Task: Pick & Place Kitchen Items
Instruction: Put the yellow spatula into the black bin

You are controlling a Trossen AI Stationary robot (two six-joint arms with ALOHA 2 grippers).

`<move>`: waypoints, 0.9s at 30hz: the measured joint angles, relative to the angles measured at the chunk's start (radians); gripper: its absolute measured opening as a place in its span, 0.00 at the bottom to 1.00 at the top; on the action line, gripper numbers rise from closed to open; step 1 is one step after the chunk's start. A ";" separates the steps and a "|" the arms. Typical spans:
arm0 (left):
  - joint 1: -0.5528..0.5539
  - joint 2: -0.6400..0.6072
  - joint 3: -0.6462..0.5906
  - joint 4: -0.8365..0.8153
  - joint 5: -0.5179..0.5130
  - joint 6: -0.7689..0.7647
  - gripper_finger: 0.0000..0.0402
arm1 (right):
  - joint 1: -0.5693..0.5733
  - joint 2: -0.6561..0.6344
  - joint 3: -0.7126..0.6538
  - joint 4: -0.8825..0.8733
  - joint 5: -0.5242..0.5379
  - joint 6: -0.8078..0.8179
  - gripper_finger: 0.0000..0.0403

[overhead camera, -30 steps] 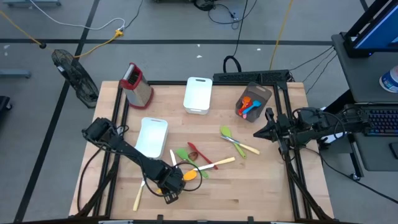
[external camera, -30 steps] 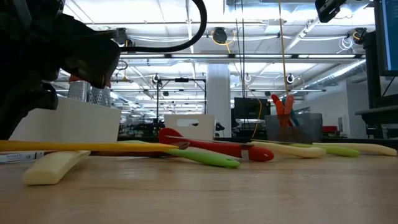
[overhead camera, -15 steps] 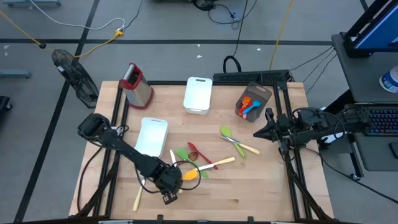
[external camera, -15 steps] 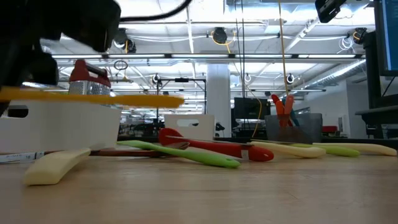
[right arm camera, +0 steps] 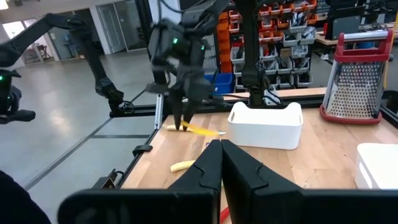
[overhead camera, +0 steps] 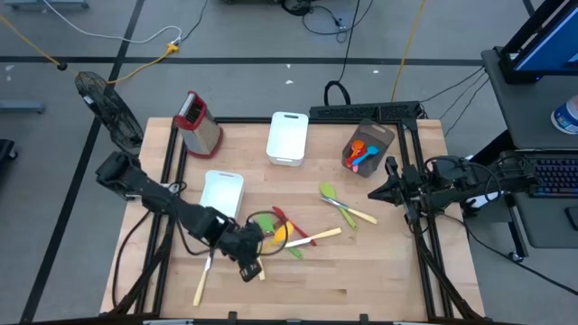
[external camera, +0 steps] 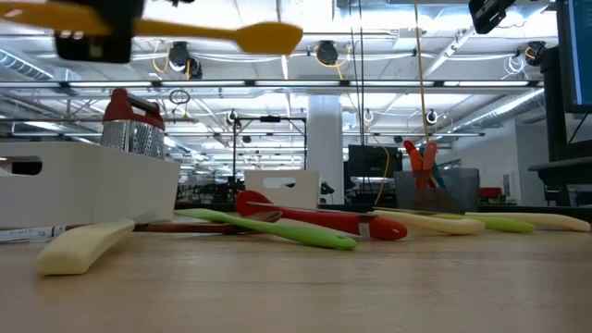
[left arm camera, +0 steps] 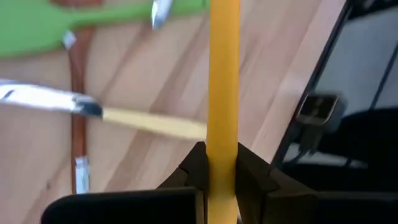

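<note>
left gripper (overhead camera: 250,260): lifted above the front-left part of the table, fingers (left arm camera: 194,167) clamped on the handle of the yellow spatula (overhead camera: 275,234); seen high at the upper edge in the low view (external camera: 92,37)
yellow spatula: held clear of the wood, roughly level, blade end (external camera: 268,37) pointed away from the gripper; handle seen pinched between both fingers in the left wrist view (left arm camera: 224,93)
right gripper (overhead camera: 377,192): parked at the right edge of the table, fingers (right arm camera: 214,165) pressed together, nothing held
table (overhead camera: 361,271): light wood, black frame
loose pile: mid-table, just right of the held spatula; green spatula (overhead camera: 264,222), red spoon (overhead camera: 280,217) and a cream-handled utensil (overhead camera: 323,236) lying crossed over each other
second group: green spoon (overhead camera: 328,191) and a cream knife (overhead camera: 358,214) lying together, right of centre, near the right gripper
cream knife near front-left edge (overhead camera: 200,287): flat on the wood, beside the left arm; shown closest in the low view (external camera: 79,248)
white bin, left (overhead camera: 222,194): beside the left arm, contents not readable
white bin, rear (overhead camera: 287,137): at the back centre, upright, handle cut-out visible
grey bin (overhead camera: 384,135): back right, holding orange (overhead camera: 358,149) and blue (overhead camera: 366,159) utensils, handles leaning on the wall
box grater (overhead camera: 198,122): red top, back left corner, looking tilted in the high view, standing upright in the low view (external camera: 129,125)
under the held spatula: green blade (left arm camera: 74,25) and a brown wooden handle (left arm camera: 76,124) seen flat on the wood
</note>
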 joint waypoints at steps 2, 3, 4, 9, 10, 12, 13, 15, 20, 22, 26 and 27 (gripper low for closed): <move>0.022 -0.021 0.000 0.044 -0.019 -0.010 0.09 | 0.000 0.000 0.000 0.000 0.000 -0.002 0.00; 0.033 -0.031 0.000 0.057 -0.025 -0.012 0.09 | 0.000 0.000 0.000 0.000 0.000 -0.004 0.00; 0.043 -0.039 0.000 0.067 -0.035 -0.013 0.09 | 0.000 0.000 0.000 0.000 0.000 -0.004 0.00; 0.109 -0.045 0.000 0.203 -0.039 -0.014 0.09 | 0.000 0.000 0.000 0.000 0.000 -0.014 0.00; 0.120 -0.044 0.000 0.235 -0.036 -0.014 0.09 | 0.000 0.000 0.000 0.000 0.000 -0.016 0.00; 0.145 -0.045 0.000 0.294 -0.030 -0.014 0.09 | 0.000 0.000 0.000 0.000 0.000 -0.020 0.00; 0.159 -0.045 0.000 0.315 -0.028 -0.014 0.09 | 0.000 0.000 0.000 0.000 0.000 -0.023 0.00; 0.187 -0.044 0.000 0.350 -0.027 -0.014 0.09 | 0.000 0.000 0.000 -0.001 0.000 -0.023 0.00; 0.263 -0.045 0.000 0.464 0.015 -0.014 0.09 | 0.000 0.001 0.000 0.000 0.004 -0.035 0.00; 0.292 -0.045 0.000 0.493 0.032 -0.014 0.09 | 0.000 0.001 0.000 0.000 0.007 -0.035 0.00; 0.351 -0.045 0.000 0.506 0.035 -0.011 0.09 | 0.000 0.001 0.000 0.000 0.008 -0.035 0.00; 0.365 -0.045 0.000 0.506 0.036 -0.009 0.09 | 0.000 0.001 0.000 0.000 0.008 -0.037 0.00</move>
